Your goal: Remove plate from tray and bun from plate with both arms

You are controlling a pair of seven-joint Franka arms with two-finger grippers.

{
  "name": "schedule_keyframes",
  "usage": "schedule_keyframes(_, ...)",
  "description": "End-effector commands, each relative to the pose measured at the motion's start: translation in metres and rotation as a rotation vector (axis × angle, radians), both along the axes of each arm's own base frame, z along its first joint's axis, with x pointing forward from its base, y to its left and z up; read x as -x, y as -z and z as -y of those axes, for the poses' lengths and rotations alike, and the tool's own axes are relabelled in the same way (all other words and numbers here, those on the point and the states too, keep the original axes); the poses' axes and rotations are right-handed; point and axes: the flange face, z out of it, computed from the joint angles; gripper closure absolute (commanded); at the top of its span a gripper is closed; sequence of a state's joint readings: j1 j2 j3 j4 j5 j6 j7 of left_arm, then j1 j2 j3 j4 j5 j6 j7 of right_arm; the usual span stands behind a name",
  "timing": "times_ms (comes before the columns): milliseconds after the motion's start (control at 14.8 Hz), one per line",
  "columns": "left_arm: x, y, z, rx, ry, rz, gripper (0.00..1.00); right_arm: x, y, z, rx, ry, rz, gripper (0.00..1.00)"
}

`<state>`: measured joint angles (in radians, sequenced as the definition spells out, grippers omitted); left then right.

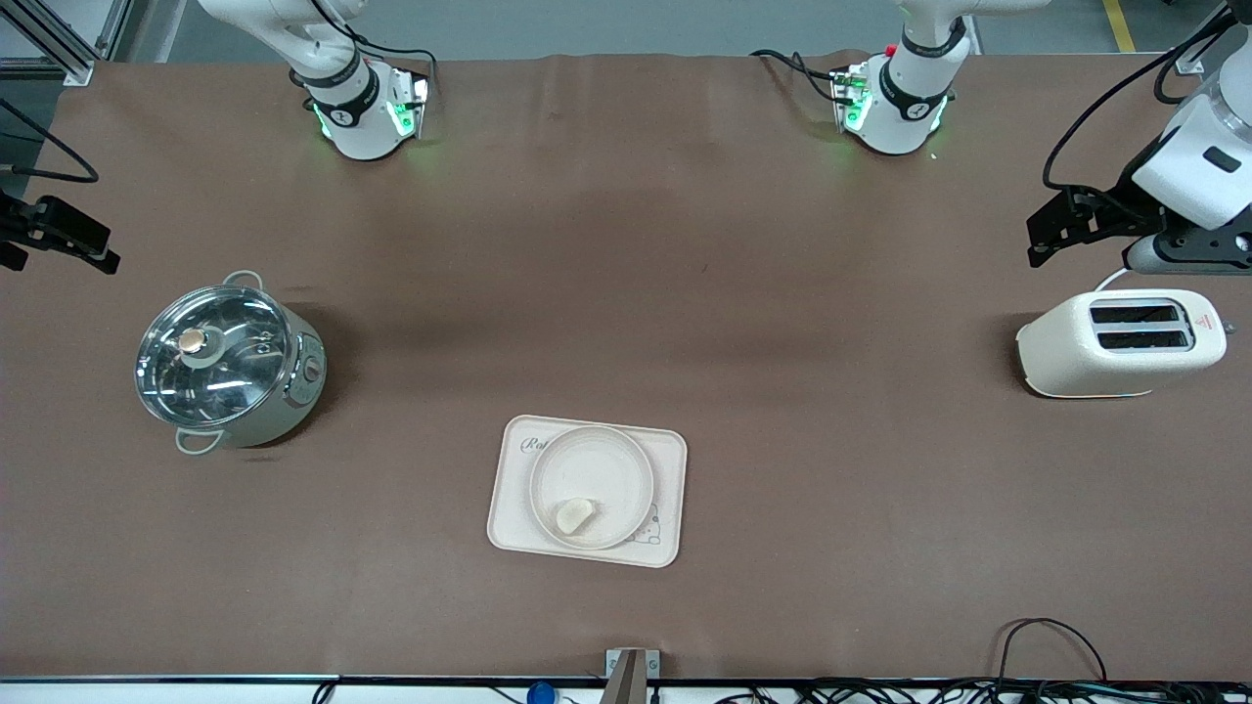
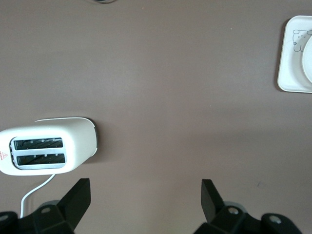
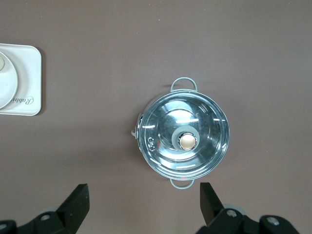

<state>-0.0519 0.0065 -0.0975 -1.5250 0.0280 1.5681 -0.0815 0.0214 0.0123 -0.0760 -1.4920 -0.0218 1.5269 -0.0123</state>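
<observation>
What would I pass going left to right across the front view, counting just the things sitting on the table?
Lidded steel pot → cream Rabbit tray, carrying the round plate with the bun on it → white two-slot toaster.

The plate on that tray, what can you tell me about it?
The plate is a round, shallow, cream-beige dish with a raised rim, matte like plastic. It lies flat on the rectangular tray, covering part of its lettering. A small pale bun rests inside near the rim closest to the front camera. No gripper touches it.
</observation>
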Motion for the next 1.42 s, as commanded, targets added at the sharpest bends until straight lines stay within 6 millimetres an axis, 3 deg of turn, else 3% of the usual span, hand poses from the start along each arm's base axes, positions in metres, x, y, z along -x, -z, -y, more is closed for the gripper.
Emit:
schedule_keyframes(0, 0.005, -0.007, 0.001, 0.010, 0.025, 0.011, 0.00, 0.005, 0.000, 0.001, 0.003, -0.013, -0.003, 0.00)
schedule_keyframes(339, 0.002, -0.006, 0.001, 0.017, 0.020, 0.008, 0.00, 0.005, 0.003, 0.009, 0.002, -0.001, -0.006, 0.00)
schedule_keyframes(610, 0.002, -0.005, 0.001, 0.018, 0.016, 0.005, 0.00, 0.000, 0.010, -0.003, 0.002, -0.013, -0.009, 0.00)
schedule_keyframes(746, 0.002, -0.005, 0.001, 0.019, 0.014, 0.005, 0.00, -0.019, 0.044, -0.015, -0.022, -0.022, -0.026, 0.00)
schedule_keyframes(814, 0.002, -0.005, 0.001, 0.019, 0.013, 0.005, 0.00, -0.027, 0.058, -0.035, -0.074, -0.022, -0.019, 0.00)
schedule_keyframes(881, 0.002, -0.005, 0.001, 0.017, 0.011, 0.004, 0.00, -0.043, 0.084, -0.047, -0.099, 0.026, -0.028, 0.00)
schedule_keyframes(1153, 0.002, -0.005, 0.000, 0.018, 0.020, 0.005, 0.00, -0.096, 0.175, -0.133, -0.197, 0.061, 0.007, 0.00)
schedule_keyframes(1356, 0.002, -0.005, 0.001, 0.017, 0.022, 0.004, 0.00, -0.118, 0.251, -0.190, -0.313, 0.095, -0.041, 0.00)
